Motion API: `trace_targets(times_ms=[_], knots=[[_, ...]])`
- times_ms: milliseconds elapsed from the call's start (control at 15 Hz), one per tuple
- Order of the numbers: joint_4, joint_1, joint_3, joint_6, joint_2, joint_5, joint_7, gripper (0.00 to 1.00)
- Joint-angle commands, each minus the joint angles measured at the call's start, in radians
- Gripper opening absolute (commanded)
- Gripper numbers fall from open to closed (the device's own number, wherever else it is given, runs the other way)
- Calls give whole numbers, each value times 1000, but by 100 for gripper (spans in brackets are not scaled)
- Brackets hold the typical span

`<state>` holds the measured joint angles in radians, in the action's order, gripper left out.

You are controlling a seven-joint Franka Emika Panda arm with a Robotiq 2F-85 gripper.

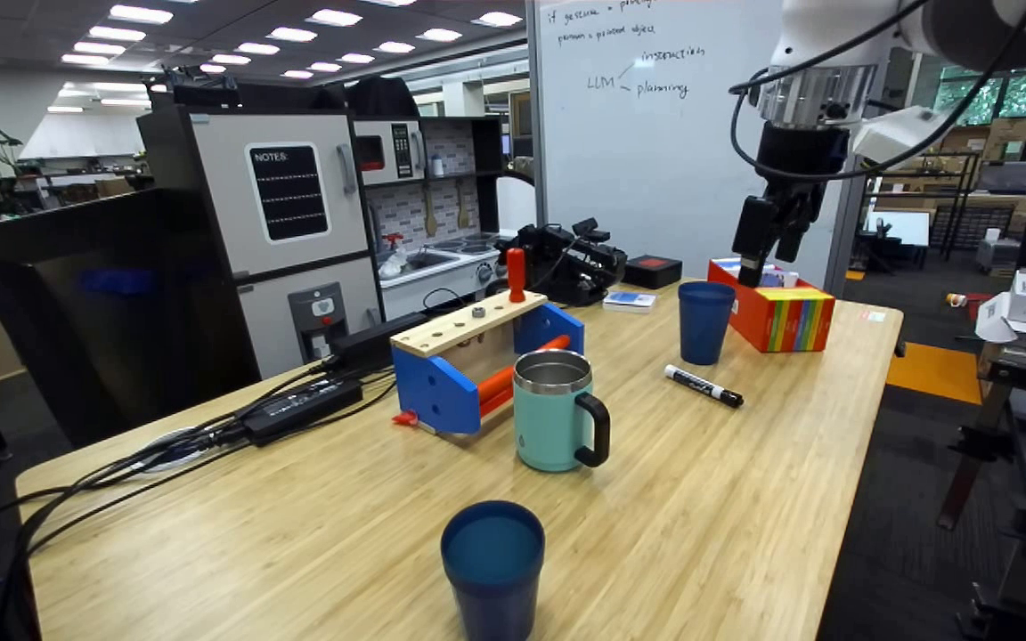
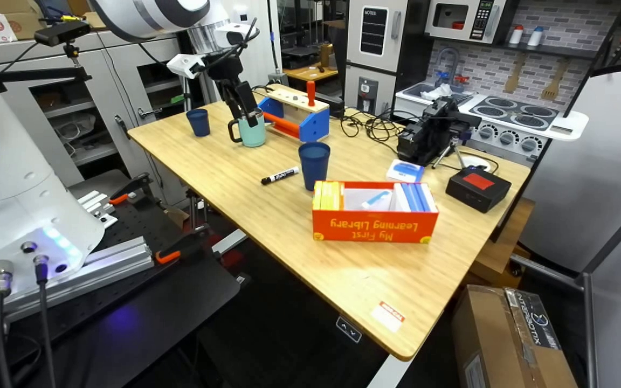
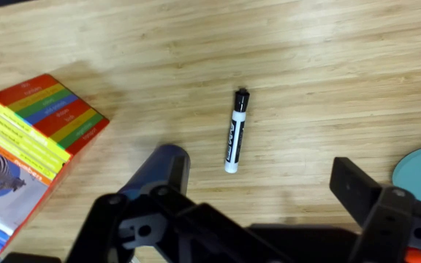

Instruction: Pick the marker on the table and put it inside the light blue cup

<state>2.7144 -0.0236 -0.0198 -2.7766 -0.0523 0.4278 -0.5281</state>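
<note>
The marker is white with a black cap and a black label. It lies on the table in both exterior views and in the wrist view. The light blue cup is a teal mug with a steel rim and a black handle, upright in both exterior views; part of it shows at the right edge of the wrist view. My gripper is open with nothing between its fingers. It hangs above the table in both exterior views, apart from the marker.
A dark blue cup stands close to the marker, beside a red book box. A second blue cup stands beyond the mug. A toy workbench stands beside the mug. Cables run along one table edge.
</note>
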Motion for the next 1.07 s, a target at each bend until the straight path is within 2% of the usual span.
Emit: trace_targets(times_ms=[0,133,467,667,800,867,1000], knots=[[0,-3,4,-39,19,19,14,100],[-2,-5,15,-85,53,19,49,100],[-7,-5,16,-93,61,19,57,100],[-57,-18,24,-127,157,-31,156,100],[-88,-36,19,-161,227,-111,258,100],[-108,-21,36,-169,263,-183,329,100],[-149,-59,-2,-185,333,-315,468,100]])
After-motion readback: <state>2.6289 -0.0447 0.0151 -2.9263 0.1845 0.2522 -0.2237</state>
